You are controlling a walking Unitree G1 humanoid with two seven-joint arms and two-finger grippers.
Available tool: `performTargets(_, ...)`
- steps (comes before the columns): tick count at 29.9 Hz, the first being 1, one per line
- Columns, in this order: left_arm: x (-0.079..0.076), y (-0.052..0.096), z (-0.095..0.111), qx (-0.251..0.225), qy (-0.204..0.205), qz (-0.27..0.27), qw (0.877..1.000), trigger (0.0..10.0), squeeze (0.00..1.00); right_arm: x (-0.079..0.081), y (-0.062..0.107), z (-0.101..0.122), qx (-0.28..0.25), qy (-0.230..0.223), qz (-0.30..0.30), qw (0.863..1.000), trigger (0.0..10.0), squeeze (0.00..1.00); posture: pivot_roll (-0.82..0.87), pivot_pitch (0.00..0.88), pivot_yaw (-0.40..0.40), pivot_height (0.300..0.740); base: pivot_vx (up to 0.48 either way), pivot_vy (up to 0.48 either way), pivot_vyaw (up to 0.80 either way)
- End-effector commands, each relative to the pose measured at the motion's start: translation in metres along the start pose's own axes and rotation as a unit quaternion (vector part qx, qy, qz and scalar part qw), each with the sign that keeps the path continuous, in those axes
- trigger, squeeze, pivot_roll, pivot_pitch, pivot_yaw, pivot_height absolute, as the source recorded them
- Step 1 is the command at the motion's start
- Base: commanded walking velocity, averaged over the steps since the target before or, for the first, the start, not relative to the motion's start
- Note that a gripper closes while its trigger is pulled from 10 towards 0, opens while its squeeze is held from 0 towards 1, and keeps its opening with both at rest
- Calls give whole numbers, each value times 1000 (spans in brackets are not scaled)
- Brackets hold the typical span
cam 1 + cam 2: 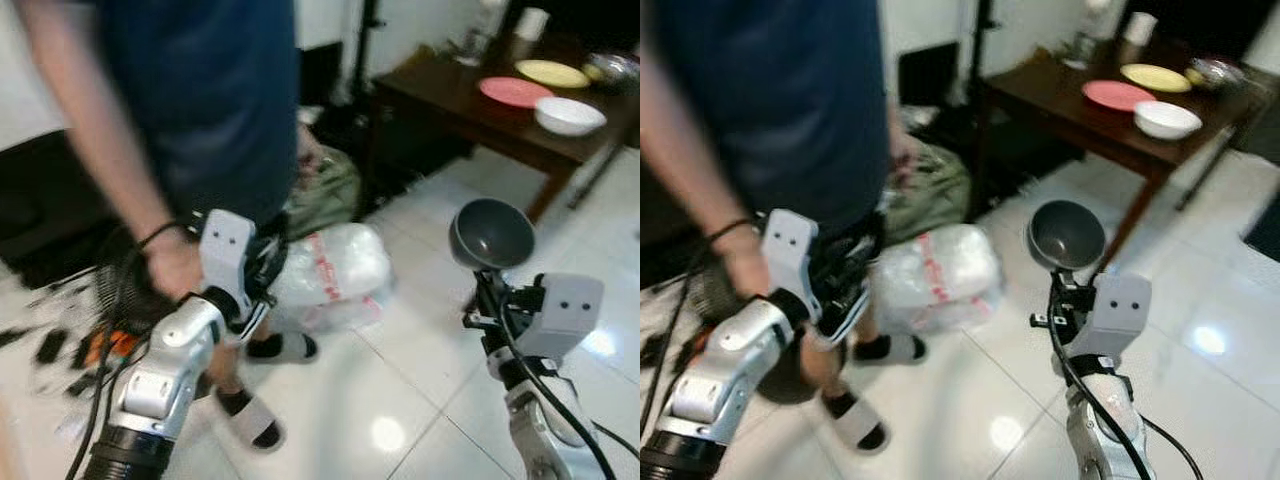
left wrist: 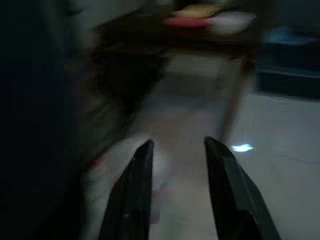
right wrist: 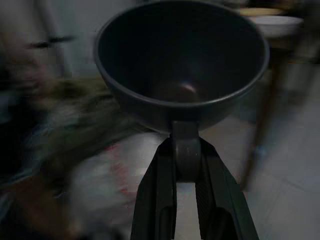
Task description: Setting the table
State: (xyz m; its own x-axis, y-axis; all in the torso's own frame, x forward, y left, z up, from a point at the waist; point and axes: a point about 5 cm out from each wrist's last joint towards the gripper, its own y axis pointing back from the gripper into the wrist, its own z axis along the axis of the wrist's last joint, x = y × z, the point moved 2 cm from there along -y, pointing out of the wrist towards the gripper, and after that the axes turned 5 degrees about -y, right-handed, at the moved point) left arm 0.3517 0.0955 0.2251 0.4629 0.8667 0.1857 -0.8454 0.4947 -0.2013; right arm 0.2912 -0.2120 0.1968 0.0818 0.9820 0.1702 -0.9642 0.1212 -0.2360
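My right hand (image 3: 186,165) is clenched on a dark bowl (image 3: 182,60), raised at my 1 o'clock. My left hand (image 2: 175,150) is released. No writing is legible on the plastic bag (image 1: 330,265).

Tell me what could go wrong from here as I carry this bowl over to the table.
The right claw pinches the dark bowl only below its rim, so a jolt while walking could tip or drop it. A person stands right against the left claw, which could bump them on a turn. A plastic bag lies on the floor toward the table and could snag a foot.
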Motion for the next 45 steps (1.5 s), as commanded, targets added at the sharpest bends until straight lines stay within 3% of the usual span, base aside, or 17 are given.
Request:
performTargets(1,-2,5,-3,2,4,-15,1000,10000,0,4,0,4,-10,3,8,1000,10000,0,-24,132,86,740,0,0,-775)
performTargets(8,-8,7,-2,-2,8,-36,999,10000,0,4,0,4,-11,7,11,1000,10000,0,-24,125,86,740,0,0,-775)
performTargets(37,-4,5,-2,0,8,-39,999,10000,0,6,0,2,-13,3,7,1000,10000,0,-23,107,102,740,0,0,-776)
performTargets(45,6,2,-6,17,5,-12,1000,10000,0,6,-1,2,-14,0,6,1000,10000,0,-21,108,107,740,0,0,-775)
